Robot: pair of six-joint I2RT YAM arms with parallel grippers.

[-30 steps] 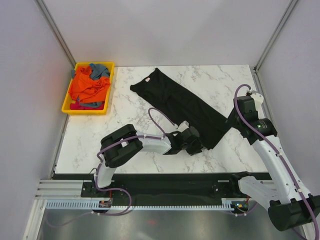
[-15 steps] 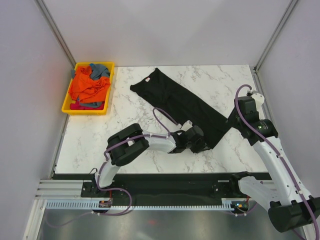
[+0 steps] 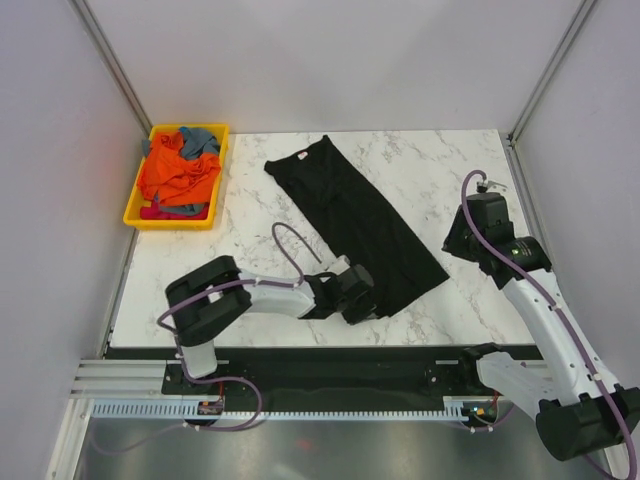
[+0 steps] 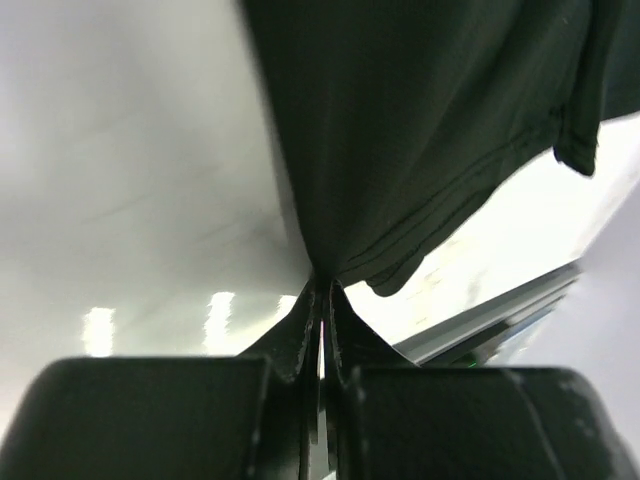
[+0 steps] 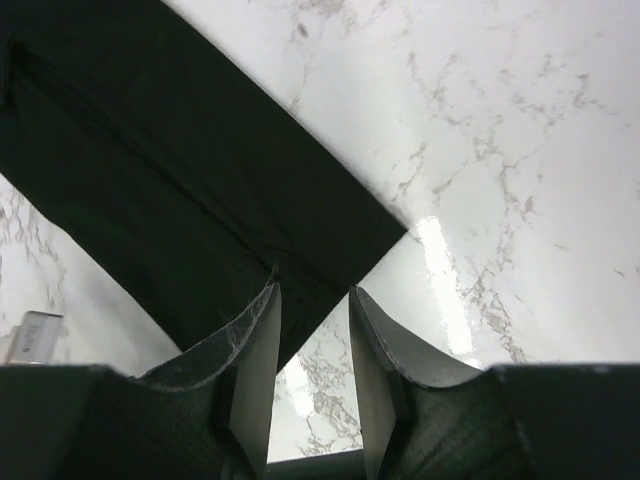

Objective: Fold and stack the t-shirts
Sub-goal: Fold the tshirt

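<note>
Left tool (image 4: 322, 300) pinches the blurred black t-shirt (image 3: 360, 215) hem; right tool (image 5: 312, 310) stands parted over its edge.

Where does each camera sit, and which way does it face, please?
Top external: above, behind the bases, looking down on table, black t-shirt, yellow tray; left arm and right arm show.
Left wrist: looks along the shut left hand at the black cloth it pinches.
Right wrist: looks down past the open right hand at the shirt's corner.
Shared: all show the black t-shirt.
</note>
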